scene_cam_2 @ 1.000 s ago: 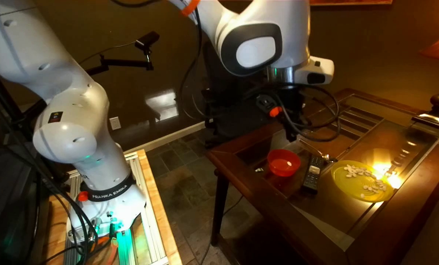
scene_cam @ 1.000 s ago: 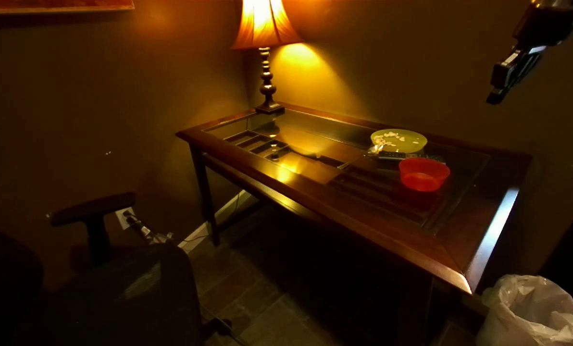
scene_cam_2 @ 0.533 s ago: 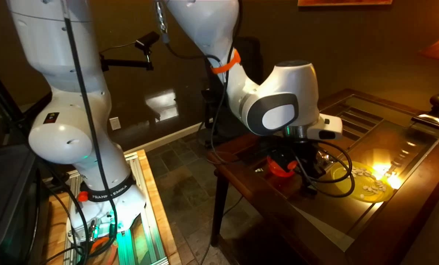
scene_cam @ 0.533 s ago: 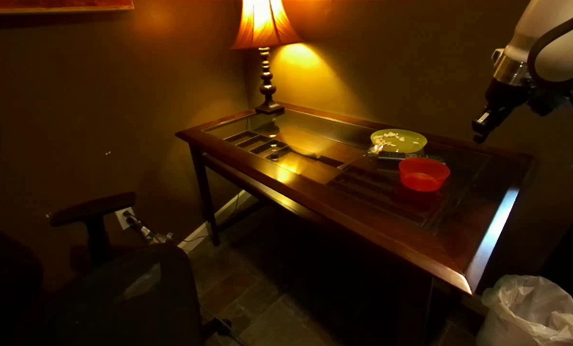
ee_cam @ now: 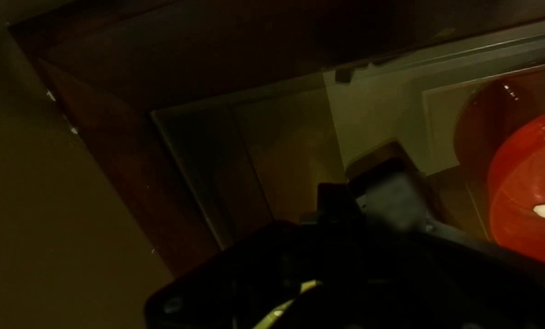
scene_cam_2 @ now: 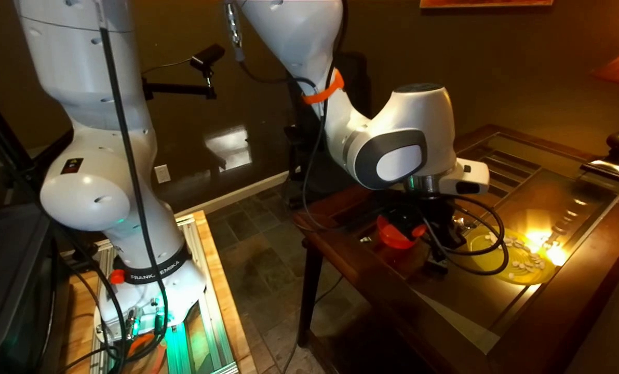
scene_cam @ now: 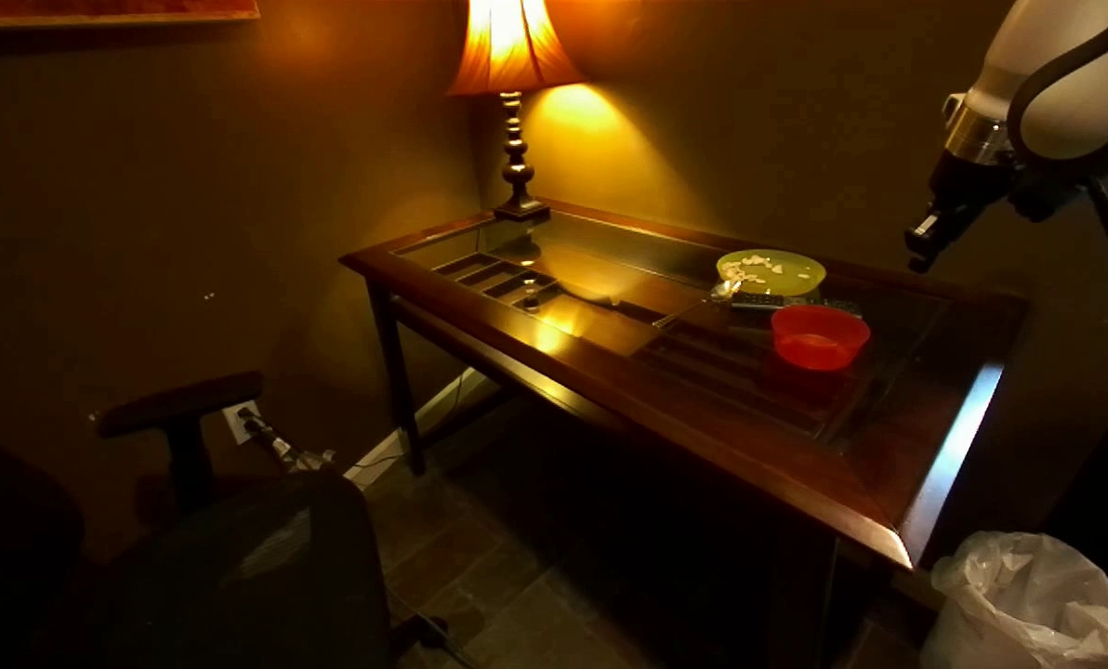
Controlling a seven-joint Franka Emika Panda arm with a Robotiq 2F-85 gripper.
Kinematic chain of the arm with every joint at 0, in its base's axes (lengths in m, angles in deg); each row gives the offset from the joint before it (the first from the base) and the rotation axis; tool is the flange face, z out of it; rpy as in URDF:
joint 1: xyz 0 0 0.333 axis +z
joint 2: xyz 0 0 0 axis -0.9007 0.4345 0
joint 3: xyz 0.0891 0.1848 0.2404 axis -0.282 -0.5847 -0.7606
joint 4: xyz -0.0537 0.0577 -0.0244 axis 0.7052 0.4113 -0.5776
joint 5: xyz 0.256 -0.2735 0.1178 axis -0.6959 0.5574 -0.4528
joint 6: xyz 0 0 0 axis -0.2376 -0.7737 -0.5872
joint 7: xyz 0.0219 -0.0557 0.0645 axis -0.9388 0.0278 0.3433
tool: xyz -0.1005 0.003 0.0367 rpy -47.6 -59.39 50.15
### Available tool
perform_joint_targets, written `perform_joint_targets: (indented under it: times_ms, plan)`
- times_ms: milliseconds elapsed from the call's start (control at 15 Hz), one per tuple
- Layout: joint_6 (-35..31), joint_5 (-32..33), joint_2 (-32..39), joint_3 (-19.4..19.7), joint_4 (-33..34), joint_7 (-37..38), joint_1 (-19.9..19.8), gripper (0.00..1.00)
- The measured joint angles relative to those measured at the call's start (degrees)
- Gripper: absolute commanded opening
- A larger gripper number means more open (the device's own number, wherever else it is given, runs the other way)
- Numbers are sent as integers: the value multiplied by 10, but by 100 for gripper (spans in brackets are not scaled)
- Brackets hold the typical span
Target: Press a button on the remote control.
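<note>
So my end effector (ee_cam: 365, 205) looks pinched together with nothing in it, probably on purpose: one blunt nub is better for a press. The remote (scene_cam: 760, 302) lies flat below it, no contact yet. The red bowl (ee_cam: 524, 192) is close on the right in the wrist view, so I'd guess straight down is safest. Farther from me there's the plate (scene_cam: 789, 284) of white bits (scene_cam: 757, 262), then the lamp (scene_cam: 517, 65), handily lighting the surface (scene_cam: 684, 400).

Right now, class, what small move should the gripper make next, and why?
Probably ease the gripper slightly down toward the remote control: in an exterior view it hangs above the table, apart from the remote. Slowly seems best, since in the wrist view the gripper hides much of the remote.
</note>
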Motion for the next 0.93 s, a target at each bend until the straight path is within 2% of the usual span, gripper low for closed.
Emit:
perform_joint_targets:
  times_ms: [600, 933]
  plan:
    - [13, -61, 23, -57, 2, -108, -2, 0]
    - [22, -82, 51, -72, 17, -158, -18, 0]
